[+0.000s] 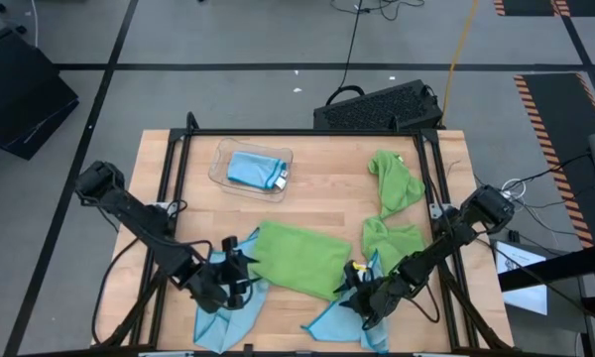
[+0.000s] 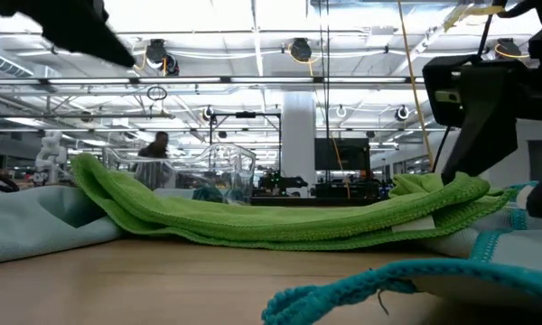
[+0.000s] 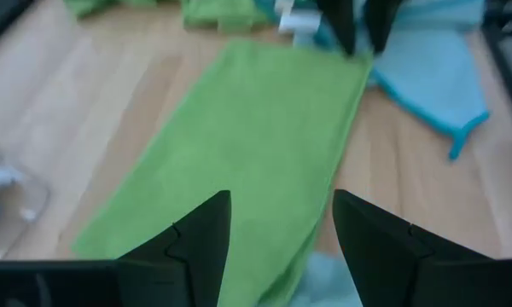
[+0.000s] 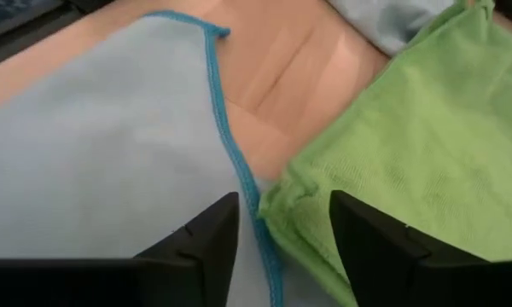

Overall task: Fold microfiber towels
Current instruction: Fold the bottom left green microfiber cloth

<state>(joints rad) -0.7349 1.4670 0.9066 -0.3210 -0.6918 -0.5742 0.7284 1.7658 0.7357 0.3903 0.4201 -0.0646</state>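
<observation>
Microfiber towels lay scattered over the table [image 1: 312, 164]. Largest was the green towel [image 1: 299, 260], doubled flat at the near middle, probably for another fold. Light blue towels [image 1: 228, 307] spread beneath its ends. Crumpled green cloths [image 1: 395, 183] waited at right. One folded blue towel [image 1: 253, 170] sat stored in the clear tray [image 1: 218, 164]. At opposite ends, the left gripper [image 3: 282, 234] and right gripper [image 4: 283, 230] both gaped, grasping nothing.

Bare desk [image 1: 327, 178] between clear tray [image 1: 216, 171] and crumpled green towels [image 1: 392, 188], open for passage. Near edge crowded: folded green towel [image 1: 297, 258] flanked by left tool [image 1: 240, 270] and right tool [image 1: 355, 290], blue towels [image 1: 223, 312] beneath both.
</observation>
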